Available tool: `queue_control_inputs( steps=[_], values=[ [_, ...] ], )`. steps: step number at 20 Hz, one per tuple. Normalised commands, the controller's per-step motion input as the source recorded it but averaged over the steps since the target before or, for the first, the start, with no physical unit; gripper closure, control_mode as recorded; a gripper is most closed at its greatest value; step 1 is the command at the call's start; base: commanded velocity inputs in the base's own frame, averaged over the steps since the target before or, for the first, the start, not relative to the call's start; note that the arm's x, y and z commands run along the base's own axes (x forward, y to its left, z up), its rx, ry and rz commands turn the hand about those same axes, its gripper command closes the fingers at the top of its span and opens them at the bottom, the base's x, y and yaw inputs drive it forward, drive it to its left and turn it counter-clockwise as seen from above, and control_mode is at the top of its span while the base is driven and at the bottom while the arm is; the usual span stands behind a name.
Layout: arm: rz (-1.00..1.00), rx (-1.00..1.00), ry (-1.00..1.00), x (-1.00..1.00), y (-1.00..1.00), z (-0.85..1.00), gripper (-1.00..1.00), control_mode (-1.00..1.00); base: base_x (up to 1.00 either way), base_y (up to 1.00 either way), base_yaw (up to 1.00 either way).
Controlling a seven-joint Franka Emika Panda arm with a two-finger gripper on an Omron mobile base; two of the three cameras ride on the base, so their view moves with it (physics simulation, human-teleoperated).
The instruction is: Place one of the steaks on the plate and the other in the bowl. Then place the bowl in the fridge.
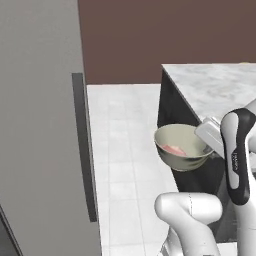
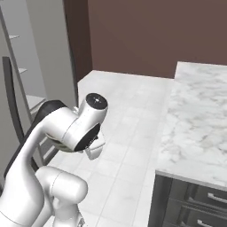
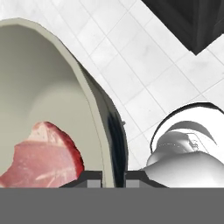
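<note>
While my claw [image 3: 113,178] is clamped tight on the wall of the bowl [image 1: 181,148], one finger sits inside and one outside, with the cream rim running between them in the hand view. So I'm holding the bowl by its edge, up in the air over the white tiled floor [image 1: 125,145], not resting on anything.

The bowl sits roughly upright in the left base view, mouth facing up and tipped a little toward the camera. It's round, so no real long axis to speak of. A steak [image 3: 39,157] lies flat on the bottom inside, pink-red with paler streaks; its longer side seems to run across the bowl's floor toward my fingers, though part of it is cut off at the frame edge so I can't say exactly.

Edges: the bowl hangs just beside the dark side of the marble counter [image 1: 220,85], close to its corner. On the other side stands the fridge [image 1: 40,125], with its long dark handle [image 1: 85,150] running vertically. In the right base view its pale shelves [image 2: 33,99] show, so it stands open on that side. Between the counter and the fridge there's a wide strip of bare floor tiles.
</note>
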Motion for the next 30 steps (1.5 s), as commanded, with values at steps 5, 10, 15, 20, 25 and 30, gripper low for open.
queue_control_inputs(
  steps=[5,10,15,20,25,30],
  values=[
    [0.00,0.00,0.00,0.00,0.00,0.00,1.00,1.00,0.11,-0.30,0.00],
    [0.00,0.00,0.00,0.00,0.00,0.00,1.00,1.00,0.32,-0.33,0.00],
    [0.00,0.00,0.00,0.00,0.00,0.00,1.00,1.00,0.33,-0.16,0.00],
    [0.00,0.00,0.00,0.00,0.00,0.00,1.00,1.00,0.58,-0.11,0.00],
    [0.00,0.00,0.00,0.00,0.00,0.00,1.00,1.00,0.75,-0.30,0.02],
    [0.00,0.00,0.00,0.00,0.00,0.00,1.00,1.00,0.80,-0.31,0.02]
  ],
)
